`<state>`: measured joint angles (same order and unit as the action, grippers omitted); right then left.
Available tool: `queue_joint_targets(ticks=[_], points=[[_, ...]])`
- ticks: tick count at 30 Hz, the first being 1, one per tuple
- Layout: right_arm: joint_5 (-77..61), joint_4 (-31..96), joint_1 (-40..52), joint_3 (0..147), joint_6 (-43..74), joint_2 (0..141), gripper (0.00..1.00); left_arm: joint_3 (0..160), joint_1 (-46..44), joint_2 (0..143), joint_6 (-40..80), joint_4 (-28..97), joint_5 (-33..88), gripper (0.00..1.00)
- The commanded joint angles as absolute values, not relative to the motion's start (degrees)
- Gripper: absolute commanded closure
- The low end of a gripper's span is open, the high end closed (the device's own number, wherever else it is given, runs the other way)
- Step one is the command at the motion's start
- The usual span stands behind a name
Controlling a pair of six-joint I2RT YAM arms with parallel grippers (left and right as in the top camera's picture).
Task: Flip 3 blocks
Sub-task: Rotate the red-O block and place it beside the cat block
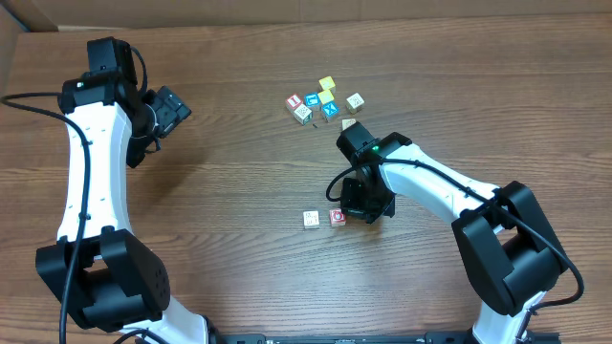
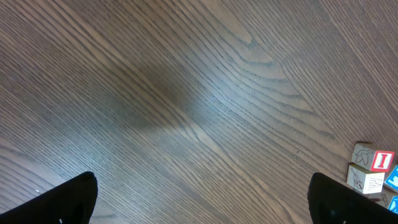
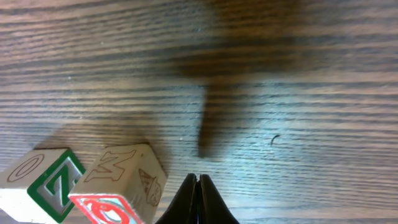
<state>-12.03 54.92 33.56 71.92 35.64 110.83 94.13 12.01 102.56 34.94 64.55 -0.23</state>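
Two blocks lie side by side near the table's middle: one with a red ring on white [image 1: 337, 217] and a cream-faced one [image 1: 311, 219] to its left. In the right wrist view the ring block [image 3: 124, 180] shows an M and an ice-cream cone on its sides, and its neighbour [image 3: 43, 183] has a green Z. My right gripper [image 1: 352, 210] [image 3: 197, 199] hovers just right of the ring block, shut with nothing between its fingers. My left gripper [image 1: 172, 110] [image 2: 202, 208] hangs open over bare wood at the far left.
A cluster of cubes sits at the back centre: yellow [image 1: 327, 84], blue [image 1: 331, 110], red-faced [image 1: 295, 101] and cream-faced [image 1: 355, 100] [image 1: 303, 113]. Its left end, a red-faced cube [image 2: 382, 160] and a cream one [image 2: 365, 180], shows at the left wrist view's lower right.
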Motion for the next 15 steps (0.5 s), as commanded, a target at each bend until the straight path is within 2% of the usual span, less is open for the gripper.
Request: queue_joint_targets(ticks=[1, 15], points=[[-14.1, 54.5, 33.8, 71.7, 36.0, 109.3, 0.96, 95.0, 12.0, 103.0, 34.5, 64.5, -0.6, 0.0], [-18.1, 53.2, 34.6, 71.7, 36.0, 109.3, 0.96, 95.0, 12.0, 103.0, 34.5, 64.5, -0.6, 0.0]])
